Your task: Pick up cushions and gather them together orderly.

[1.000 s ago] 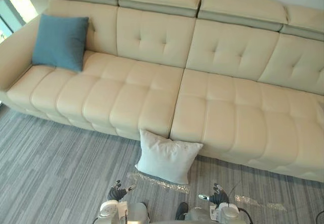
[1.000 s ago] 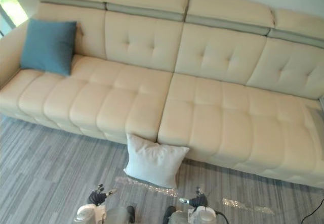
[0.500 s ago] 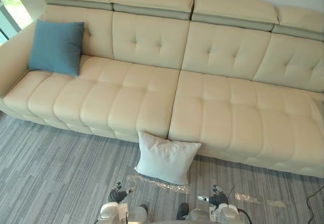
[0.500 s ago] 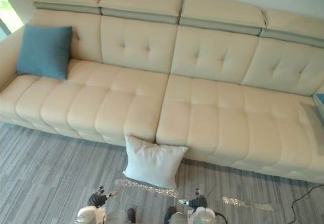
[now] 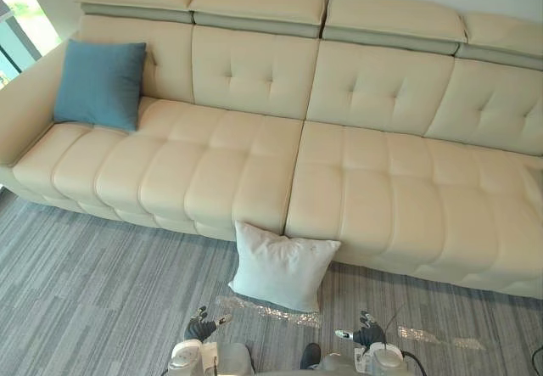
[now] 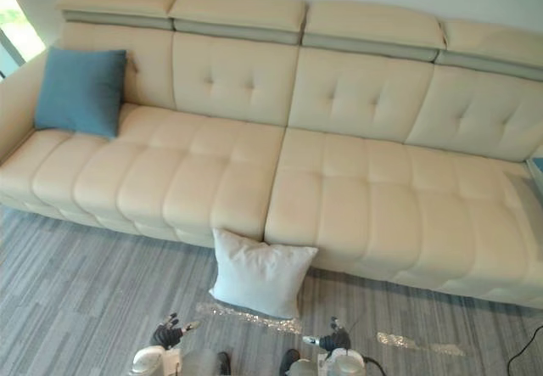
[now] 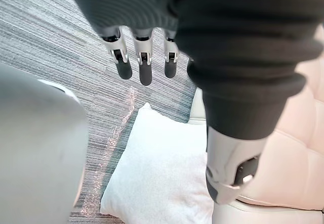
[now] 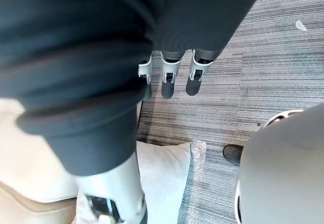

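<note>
A long cream sofa [image 5: 365,189] runs across the far side of the scene, standing on a grey striped carpet floor [image 5: 93,283]. A blue cushion [image 5: 99,84] stands upright on the seat at the far left end, leaning against the backrest by the armrest. A white cushion [image 5: 282,266] is on the floor in the middle. Its far edge leans against the front of the sofa, about where the two seat sections meet. The two cushions are well apart.

A strip of shiny clear plastic [image 5: 271,310] lies flat on the floor just on the near side of the white cushion. A smaller scrap of plastic [image 5: 433,339] lies further right.

The left hand [image 5: 200,328] hangs low at the near edge, near and to the left of the white cushion, not touching it. Its fingers [image 7: 145,67] are straight and slightly spread, with the thumb held apart, and they hold nothing. The right hand [image 5: 366,335] hangs at the near edge to the right of the cushion. Its fingers [image 8: 168,80] are also straight and loosely spread, empty, above the bare carpet.
</note>
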{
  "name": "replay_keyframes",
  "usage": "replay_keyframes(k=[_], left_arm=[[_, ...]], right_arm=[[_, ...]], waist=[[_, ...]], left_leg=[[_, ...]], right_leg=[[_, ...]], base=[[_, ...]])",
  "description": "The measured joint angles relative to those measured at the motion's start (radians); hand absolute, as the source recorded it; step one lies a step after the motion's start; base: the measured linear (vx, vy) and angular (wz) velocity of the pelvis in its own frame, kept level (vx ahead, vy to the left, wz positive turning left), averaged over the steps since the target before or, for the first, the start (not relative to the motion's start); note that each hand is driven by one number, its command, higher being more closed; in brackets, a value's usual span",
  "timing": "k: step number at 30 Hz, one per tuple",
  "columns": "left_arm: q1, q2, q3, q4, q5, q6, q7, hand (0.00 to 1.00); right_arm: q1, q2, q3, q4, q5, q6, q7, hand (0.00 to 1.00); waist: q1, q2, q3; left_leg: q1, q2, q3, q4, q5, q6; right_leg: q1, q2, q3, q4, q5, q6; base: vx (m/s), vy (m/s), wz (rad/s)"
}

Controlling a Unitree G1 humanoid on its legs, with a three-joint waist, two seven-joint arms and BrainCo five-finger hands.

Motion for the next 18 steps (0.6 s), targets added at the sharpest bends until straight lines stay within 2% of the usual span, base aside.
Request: replay_keyframes(k=[1,2,3,4,5,8,10,13,18], left_arm=[[-0.002,0.001,0.002,0.000,-0.003,0.001,0.000,0.00],[-0.003,0.004,0.004,-0.005,-0.008,0.001,0.000,0.00],[-0.002,0.003,0.004,-0.011,-0.010,0.001,0.001,0.00],[0.005,0.000,0.000,-0.019,-0.014,0.001,0.001,0.00],[0.007,0.003,0.003,-0.015,-0.025,0.004,0.002,0.00],[0.012,0.023,0.003,-0.010,-0.025,0.011,0.001,0.00],[0.009,0.034,0.001,-0.009,-0.025,0.012,0.001,0.00],[0.009,0.032,0.000,-0.008,-0.025,0.013,0.001,0.00],[0.010,0.033,-0.002,-0.007,-0.026,0.012,0.001,0.00]], right_arm=[[0.000,0.000,0.000,0.000,0.000,0.001,-0.001,0.00],[-0.010,-0.002,-0.001,0.001,0.000,0.001,-0.004,0.00],[-0.014,-0.001,-0.001,0.001,0.000,0.001,-0.006,0.00],[-0.015,-0.020,-0.002,0.000,0.000,0.000,-0.008,0.00],[-0.019,-0.019,0.001,0.002,0.000,0.000,-0.009,0.00],[-0.006,-0.003,0.001,0.003,0.000,0.002,-0.005,0.00],[-0.001,-0.001,0.000,0.002,0.000,0.004,-0.006,0.00],[0.001,0.000,0.001,0.003,0.000,0.004,-0.005,0.00],[-0.016,0.010,0.001,0.003,0.000,-0.001,-0.006,0.00]], waist=[[0.002,-0.003,0.002],[0.012,-0.017,0.011],[0.016,-0.013,0.012],[0.018,0.015,0.008],[0.020,0.014,0.009],[0.012,-0.015,-0.008],[0.007,-0.032,-0.012],[0.005,-0.031,-0.010],[0.007,-0.031,-0.009]], left_leg=[[-0.031,-0.001,-0.009,0.071,0.002,-0.003],[-0.076,-0.012,-0.047,0.127,-0.043,-0.009],[-0.079,-0.018,-0.071,0.108,-0.050,-0.014],[-0.071,-0.007,-0.113,0.021,-0.006,-0.036],[-0.057,0.002,-0.090,0.017,0.011,-0.020],[-0.026,-0.024,-0.048,-0.045,0.007,-0.018],[-0.021,-0.042,-0.039,-0.062,0.025,0.007],[0.002,-0.062,-0.061,-0.070,0.028,0.012],[0.039,-0.061,-0.093,-0.078,0.028,0.013]], right_leg=[[0.011,-0.003,0.006,-0.010,-0.005,-0.008],[0.019,-0.014,0.027,-0.010,-0.009,-0.005],[0.016,-0.015,0.042,-0.003,-0.013,-0.003],[0.001,-0.001,0.070,0.023,-0.034,0.018],[0.002,-0.006,0.102,0.042,-0.047,0.031],[-0.024,-0.038,0.126,0.064,-0.051,0.042],[-0.038,-0.055,0.124,0.086,-0.057,0.051],[-0.011,-0.069,0.098,0.081,-0.065,0.062],[0.050,-0.069,0.048,0.075,-0.071,0.065]], base=[[0.04,0.070,-0.16],[0.01,0.078,-0.29],[-0.01,0.122,-0.70],[0.00,0.175,-0.87],[0.02,0.182,-0.84],[0.12,0.109,-0.38],[0.21,0.068,-0.06],[0.18,0.024,0.19],[0.11,-0.023,0.21]])
